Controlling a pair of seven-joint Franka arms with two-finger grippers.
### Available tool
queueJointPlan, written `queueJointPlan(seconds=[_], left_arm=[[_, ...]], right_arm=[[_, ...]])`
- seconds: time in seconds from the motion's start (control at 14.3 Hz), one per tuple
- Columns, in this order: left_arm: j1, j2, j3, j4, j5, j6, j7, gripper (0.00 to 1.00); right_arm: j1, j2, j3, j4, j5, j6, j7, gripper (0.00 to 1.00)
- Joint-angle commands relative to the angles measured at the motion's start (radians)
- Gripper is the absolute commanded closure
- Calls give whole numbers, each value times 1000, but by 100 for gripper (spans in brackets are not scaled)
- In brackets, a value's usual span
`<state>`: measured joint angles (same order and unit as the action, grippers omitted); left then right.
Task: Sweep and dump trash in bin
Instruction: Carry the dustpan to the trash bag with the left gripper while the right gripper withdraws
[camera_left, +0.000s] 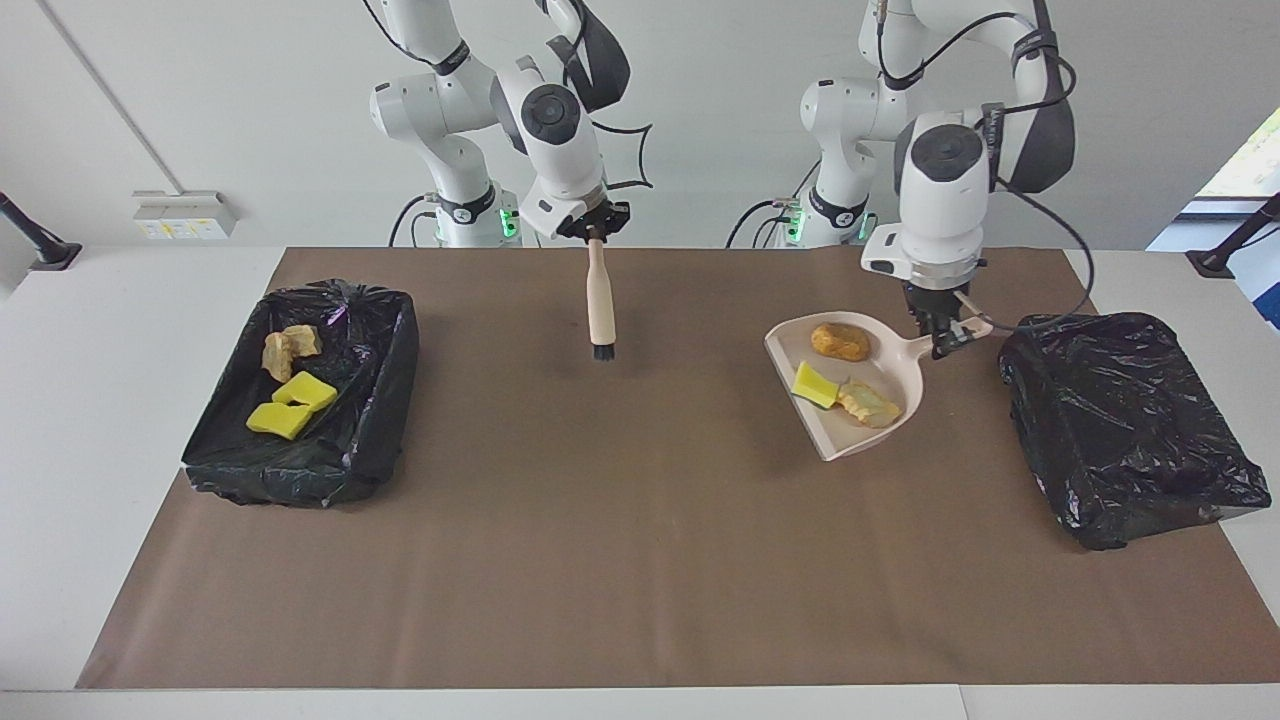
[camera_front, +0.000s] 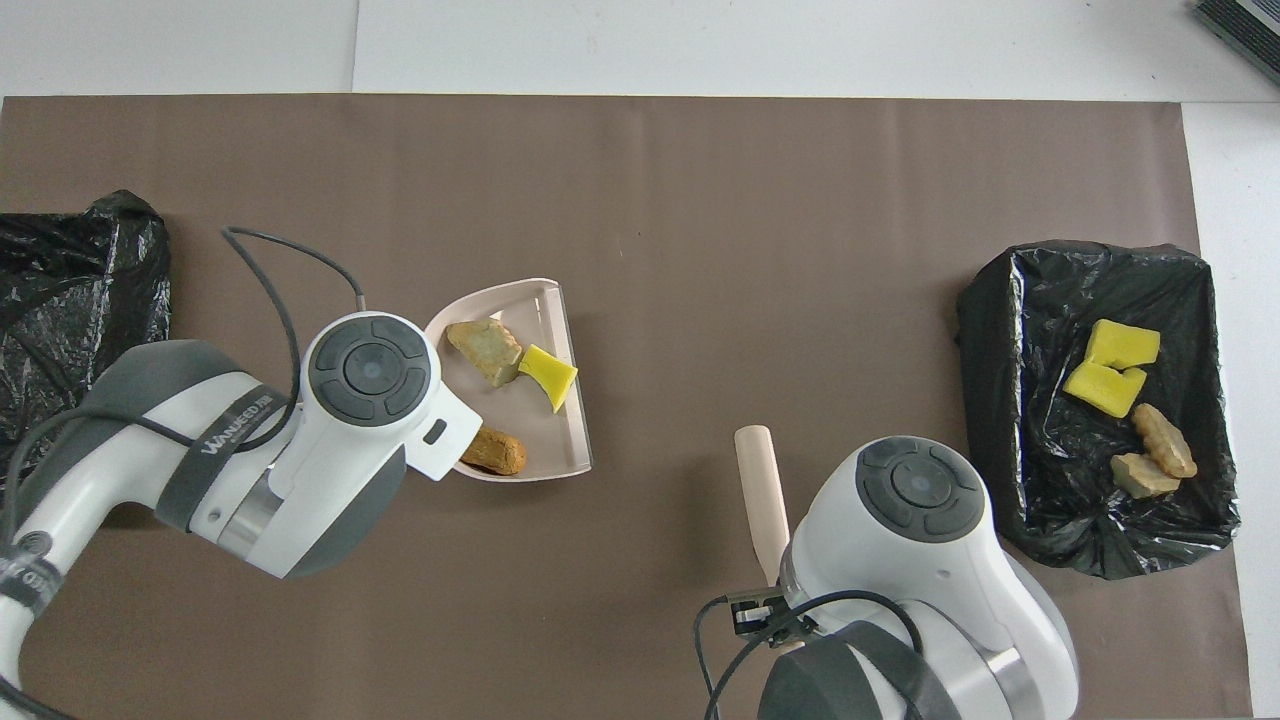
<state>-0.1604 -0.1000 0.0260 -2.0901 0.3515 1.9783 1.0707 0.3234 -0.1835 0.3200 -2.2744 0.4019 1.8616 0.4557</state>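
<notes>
A grey strap (camera_front: 215, 440) around the left arm, beside the dustpan (camera_front: 560, 400), is showing white lettering, seemingly "WANJEED"; nothing else is reading clearly.

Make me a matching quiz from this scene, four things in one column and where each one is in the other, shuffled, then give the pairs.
Things:
1. brush
2. dustpan
3. yellow sponge pair
4. orange-brown lump

Places:
A. in the open bin at the right arm's end
B. hanging from the right gripper
C. lying in the dustpan
D. held by its handle in the left gripper

Pairs: 1-B, 2-D, 3-A, 4-C
</notes>
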Motion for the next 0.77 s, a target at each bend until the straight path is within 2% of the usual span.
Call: queueJointPlan(seconds=[0.0, 0.14, 0.35, 0.56, 0.7], left_arm=[[1, -43, 173, -34, -51, 31, 61, 100], [1, -37, 293, -4, -68, 43, 104, 100], [4, 17, 444, 94, -97, 114, 392, 100], [21, 136, 534, 246, -180, 126, 630, 100], [109, 231, 534, 345, -169, 149, 742, 100]], right_arm=[[92, 79, 1, 22, 41, 91, 110, 100], [137, 117, 1, 33, 43, 158, 142, 100], [199, 165, -1, 33, 43, 209, 158, 100], [200, 190, -1, 33, 34, 226, 156, 100], [198, 197, -2, 35, 23, 237, 156, 100]])
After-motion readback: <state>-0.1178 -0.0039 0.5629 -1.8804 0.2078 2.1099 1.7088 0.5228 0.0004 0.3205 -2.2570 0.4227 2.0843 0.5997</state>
